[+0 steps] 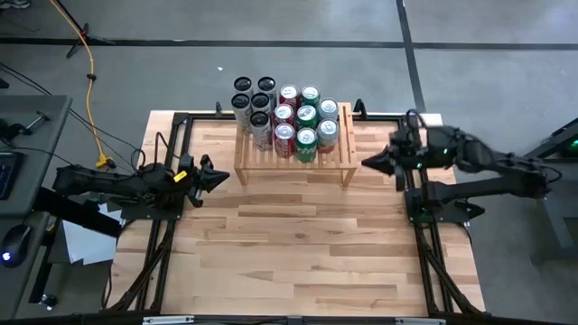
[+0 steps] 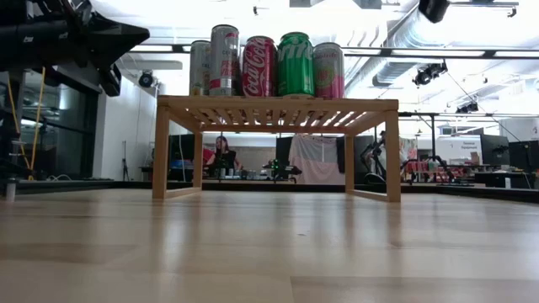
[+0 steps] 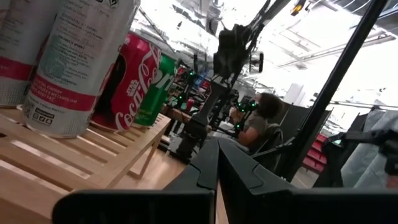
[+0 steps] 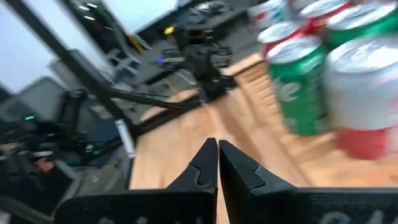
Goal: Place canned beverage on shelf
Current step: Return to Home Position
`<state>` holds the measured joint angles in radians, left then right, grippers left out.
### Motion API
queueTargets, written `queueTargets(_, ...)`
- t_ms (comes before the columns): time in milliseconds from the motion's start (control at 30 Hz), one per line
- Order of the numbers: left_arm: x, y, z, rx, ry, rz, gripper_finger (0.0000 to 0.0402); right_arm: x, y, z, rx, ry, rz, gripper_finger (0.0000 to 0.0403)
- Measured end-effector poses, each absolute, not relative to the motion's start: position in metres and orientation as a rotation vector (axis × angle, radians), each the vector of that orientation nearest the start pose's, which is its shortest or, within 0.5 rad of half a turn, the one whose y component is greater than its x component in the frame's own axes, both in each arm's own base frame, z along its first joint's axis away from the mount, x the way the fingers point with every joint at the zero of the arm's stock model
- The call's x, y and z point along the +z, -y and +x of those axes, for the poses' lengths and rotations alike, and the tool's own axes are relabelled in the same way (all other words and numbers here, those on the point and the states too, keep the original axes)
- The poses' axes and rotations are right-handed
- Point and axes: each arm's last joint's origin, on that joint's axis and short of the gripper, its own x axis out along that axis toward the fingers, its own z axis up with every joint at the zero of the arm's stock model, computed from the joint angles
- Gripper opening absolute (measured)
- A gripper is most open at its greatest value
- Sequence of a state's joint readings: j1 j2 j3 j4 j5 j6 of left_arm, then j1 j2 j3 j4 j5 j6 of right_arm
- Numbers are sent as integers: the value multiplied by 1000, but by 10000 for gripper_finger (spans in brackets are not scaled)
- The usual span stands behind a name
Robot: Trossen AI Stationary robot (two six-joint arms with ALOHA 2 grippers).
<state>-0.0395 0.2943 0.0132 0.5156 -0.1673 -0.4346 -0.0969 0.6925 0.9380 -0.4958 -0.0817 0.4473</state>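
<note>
The light-wood shelf (image 1: 293,162) stands at the table's far middle on its two side legs. Several cans (image 1: 289,117), silver, red and green, stand upright on its slatted top; they also show in the low view (image 2: 268,66). My left gripper (image 1: 226,176) is shut and empty, just left of the shelf. My right gripper (image 1: 366,163) is shut and empty, just right of the shelf. In the left wrist view a silver can (image 3: 78,62) and a red can (image 3: 127,81) stand close. In the right wrist view a green can (image 4: 298,87) shows.
The table's near half is bare wood (image 1: 298,262). Black frame rails (image 1: 153,262) run along the table's left and right sides. A person (image 2: 223,158) sits in the room beyond the table.
</note>
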Motion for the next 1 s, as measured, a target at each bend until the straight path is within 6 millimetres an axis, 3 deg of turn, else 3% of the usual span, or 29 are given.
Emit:
queueTargets(200,192,0,113,74,258,-456,1,289,-11,140,111,-130,565,0)
queueTargets(333,192,0,113,74,258,-456,1,256,-21,128,156,-87,596,0)
queueTargets(700,194,0,111,70,273,-458,3,239,-12,76,105,121,469,0)
queueTargets(1000,182,0,105,94,162,-447,3,196,-15,93,94,180,455,0)
